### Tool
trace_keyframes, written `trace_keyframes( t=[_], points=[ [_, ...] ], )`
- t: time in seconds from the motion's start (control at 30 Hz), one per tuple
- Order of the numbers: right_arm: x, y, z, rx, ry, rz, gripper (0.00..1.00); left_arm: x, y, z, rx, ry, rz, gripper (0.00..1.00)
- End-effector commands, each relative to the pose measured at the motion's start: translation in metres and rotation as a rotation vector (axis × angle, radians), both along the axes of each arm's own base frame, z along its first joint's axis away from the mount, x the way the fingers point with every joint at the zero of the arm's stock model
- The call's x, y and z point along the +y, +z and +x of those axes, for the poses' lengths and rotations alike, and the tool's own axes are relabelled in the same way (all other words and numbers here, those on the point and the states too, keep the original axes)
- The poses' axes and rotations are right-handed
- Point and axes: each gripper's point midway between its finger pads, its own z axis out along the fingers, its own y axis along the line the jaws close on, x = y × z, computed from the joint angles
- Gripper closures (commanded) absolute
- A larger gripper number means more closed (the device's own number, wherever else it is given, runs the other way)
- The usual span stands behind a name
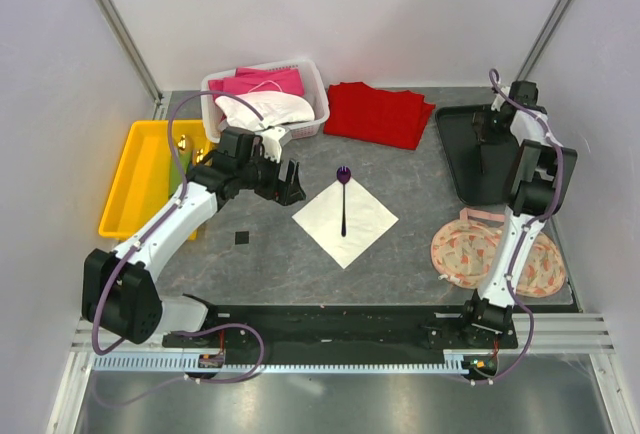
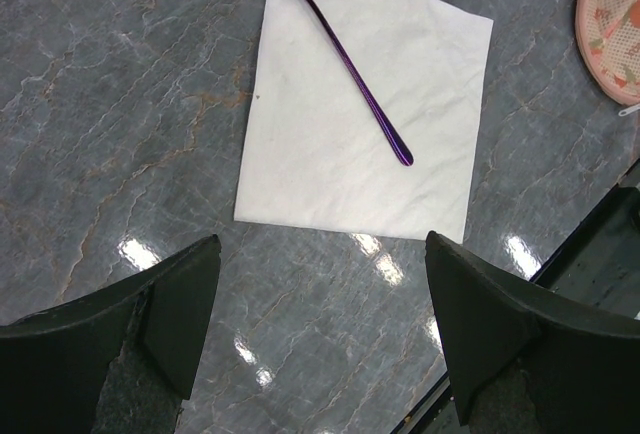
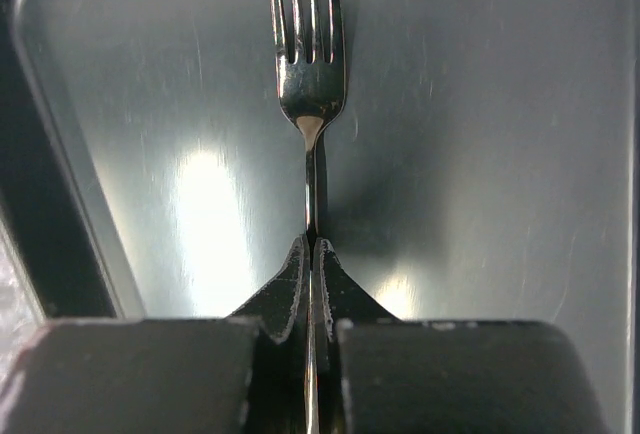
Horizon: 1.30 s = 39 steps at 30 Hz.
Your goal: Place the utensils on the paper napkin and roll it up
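right pincer (image 3: 310, 246): jaws together, clamped on the thin handle of the fork (image 3: 310, 74), tines pointing straight out ahead of it. the fork looks flat on the floor of the black tray (image 3: 520, 154) under the pincer, and i can't tell if it's lifted. the napkin (image 1: 368, 220) is well off to this pincer's left, mid table.

left pincer (image 2: 322, 246): jaws wide apart with nothing between, hanging over bare table (image 2: 100, 104). the napkin is just ahead of it, flat and unrolled. a purple spoon (image 2: 352, 69) lies diagonally on it, bowl at the far corner and overhanging the edge.

step in hand: fetching the second utensil, grip made at the tray. the next move calls for lifting the fork clear of the tray rim, carrying it left to the napkin, laying it beside the spoon and letting go. the handle is slim, so the fork may pivot in the grip. rolling not yet begun.
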Motion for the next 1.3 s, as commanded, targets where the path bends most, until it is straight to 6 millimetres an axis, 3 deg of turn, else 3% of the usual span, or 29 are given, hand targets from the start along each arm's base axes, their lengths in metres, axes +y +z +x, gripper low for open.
trace_keyframes(
  t=[0.0, 0.03, 0.3, 0.33, 0.37, 0.57, 0.63, 0.67, 0.7, 0.8, 0.97, 1.0, 1.17, 1.27],
  points=[
    [-0.003, 0.049, -0.007, -0.064, -0.05, -0.003, 1.0, -0.002, 0.021, 0.006, -0.057, -0.025, -0.02, 0.11],
    [-0.001, 0.062, -0.007, -0.085, -0.052, -0.003, 1.0, -0.003, 0.021, 0.006, -0.059, -0.025, -0.02, 0.11],
    [0.015, 0.108, -0.017, -0.156, -0.091, 0.013, 1.0, -0.004, 0.025, 0.006, -0.055, -0.021, -0.031, 0.11],
    [0.019, 0.122, -0.02, -0.183, -0.092, 0.023, 1.0, -0.004, 0.025, 0.007, -0.058, -0.022, -0.031, 0.11],
    [0.026, 0.121, -0.027, -0.172, -0.094, 0.044, 1.0, -0.004, 0.027, 0.007, -0.061, -0.02, -0.033, 0.11],
    [0.105, 0.138, -0.072, -0.202, -0.133, 0.185, 1.0, -0.005, 0.029, 0.008, -0.059, -0.011, -0.042, 0.11],
    [0.151, 0.141, -0.089, -0.205, -0.108, 0.209, 1.0, -0.004, 0.027, 0.009, -0.057, -0.005, -0.041, 0.1],
    [0.161, 0.14, -0.093, -0.208, -0.119, 0.193, 1.0, -0.005, 0.028, 0.008, -0.061, -0.012, -0.042, 0.1],
    [0.193, 0.14, -0.101, -0.204, -0.083, 0.201, 1.0, -0.005, 0.028, 0.008, -0.061, -0.016, -0.042, 0.1],
    [0.241, 0.127, -0.126, -0.179, -0.072, 0.237, 1.0, -0.006, 0.03, 0.009, -0.071, -0.02, -0.043, 0.1],
    [0.304, 0.099, -0.151, -0.127, -0.018, 0.247, 1.0, -0.007, 0.029, 0.012, -0.072, -0.017, -0.05, 0.1],
    [0.324, 0.094, -0.159, -0.111, 0.015, 0.253, 1.0, -0.008, 0.024, 0.012, -0.065, -0.022, -0.046, 0.1],
    [0.38, 0.064, -0.175, -0.067, 0.091, 0.186, 1.0, -0.008, 0.022, 0.021, -0.083, -0.015, -0.034, 0.11],
    [0.393, 0.048, -0.184, -0.038, 0.097, 0.159, 1.0, -0.009, 0.02, 0.023, -0.081, -0.017, -0.033, 0.11]
  ],
)
